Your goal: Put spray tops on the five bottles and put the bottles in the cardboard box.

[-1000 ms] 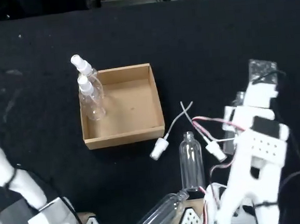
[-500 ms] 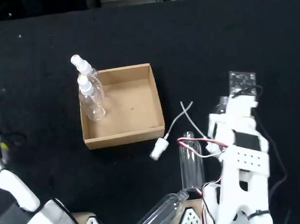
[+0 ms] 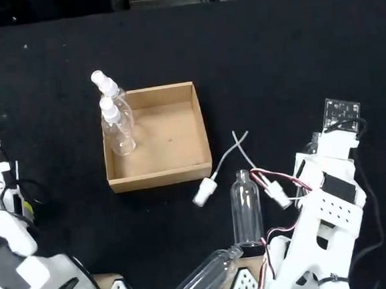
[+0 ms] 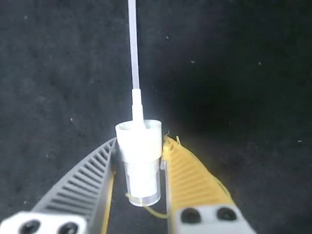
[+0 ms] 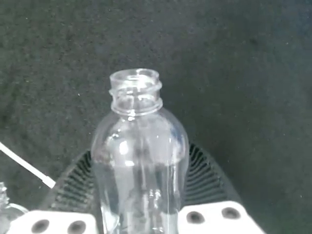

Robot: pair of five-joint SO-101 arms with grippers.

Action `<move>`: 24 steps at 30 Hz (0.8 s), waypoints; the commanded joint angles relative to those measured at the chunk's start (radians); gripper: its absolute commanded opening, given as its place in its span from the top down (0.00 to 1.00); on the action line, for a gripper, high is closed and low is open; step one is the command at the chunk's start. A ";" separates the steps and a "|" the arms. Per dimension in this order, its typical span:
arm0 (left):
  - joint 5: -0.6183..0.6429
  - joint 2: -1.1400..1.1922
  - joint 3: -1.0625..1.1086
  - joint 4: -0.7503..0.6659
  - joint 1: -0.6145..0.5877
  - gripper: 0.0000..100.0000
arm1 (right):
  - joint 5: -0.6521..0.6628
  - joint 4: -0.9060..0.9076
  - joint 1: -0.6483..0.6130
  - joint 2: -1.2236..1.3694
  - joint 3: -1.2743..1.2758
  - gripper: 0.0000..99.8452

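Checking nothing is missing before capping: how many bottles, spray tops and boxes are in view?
Clear plastic bottles: 5
White spray tops: 5 (2 fitted, 3 loose)
Brown cardboard box: 1
Total: 11

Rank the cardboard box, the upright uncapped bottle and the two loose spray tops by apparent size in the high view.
1. cardboard box
2. upright uncapped bottle
3. spray top by the box and the other spray top: they look alike, so there is no ranking between them.
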 commanded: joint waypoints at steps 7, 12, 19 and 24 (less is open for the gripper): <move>-0.135 0.173 -0.375 0.267 -0.039 0.76 | 0.002 0.078 -0.026 -0.047 -0.041 0.96; -0.279 0.216 -0.456 0.313 -0.081 0.79 | -0.041 0.147 -0.135 -0.047 -0.030 0.96; -0.479 0.187 -0.306 0.183 -0.194 0.79 | -0.120 0.094 -0.180 -0.047 0.025 0.96; -0.480 0.147 -0.203 0.014 -0.217 0.79 | -0.117 0.081 -0.184 -0.047 0.044 0.96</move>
